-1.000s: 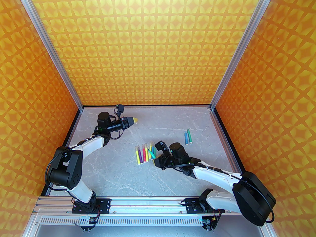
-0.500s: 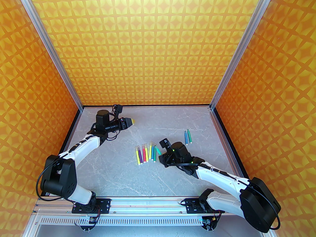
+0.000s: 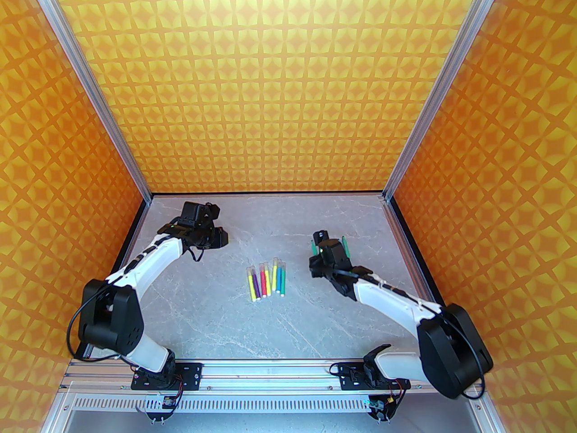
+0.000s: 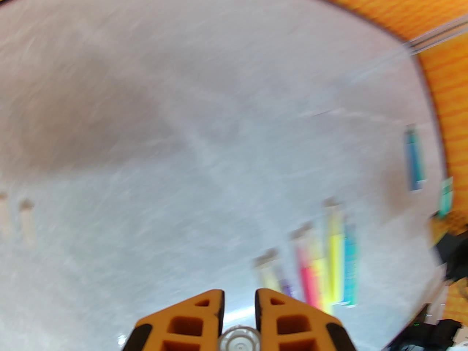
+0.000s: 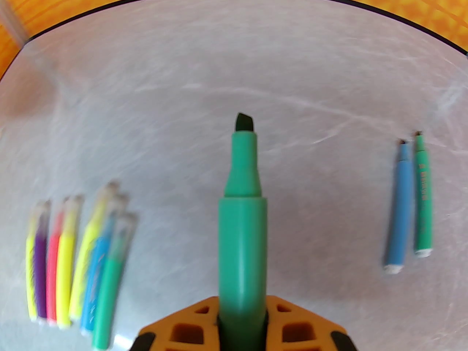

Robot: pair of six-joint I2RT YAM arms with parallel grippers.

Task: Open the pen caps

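1. Plainly, the left end effector (image 4: 239,294) is pressed together on a clear cap (image 4: 239,338). In the left wrist view the round mouth of the little tube sits pinched between the two orange fingers (image 4: 197,320), with no pen inside it.
2. The right end effector (image 5: 242,302) is clamped around the barrel of a green pen (image 5: 241,232), which sticks straight out ahead of it. Its dark chisel tip (image 5: 244,122) is bare, so this pen is open.
3. From above, the two arms are well apart. The left one is near the far left corner of the desk (image 5: 256,68), and the right one is to the right of the pens, holding its pen up off the surface.
4. To the right of the held pen, a blue pen (image 5: 398,210) and a second green pen (image 5: 422,196) lie side by side, nearly touching. Both have bare tips at the far end, so I count them as done.
5. On the left lies a tight row of pens (image 5: 65,261) in yellow, purple, pink, blue and green. Each wears one of the translucent caps (image 5: 117,196) on its far end.
6. In the left wrist view, two pale tubes (image 4: 27,218) lie on the desk at the far left, well apart from the pens. They are blurred but are probably loose caps.
7. By my reckoning three pens are open. The row, seven as far as the blur lets me count, remains, so the task is less than half done.
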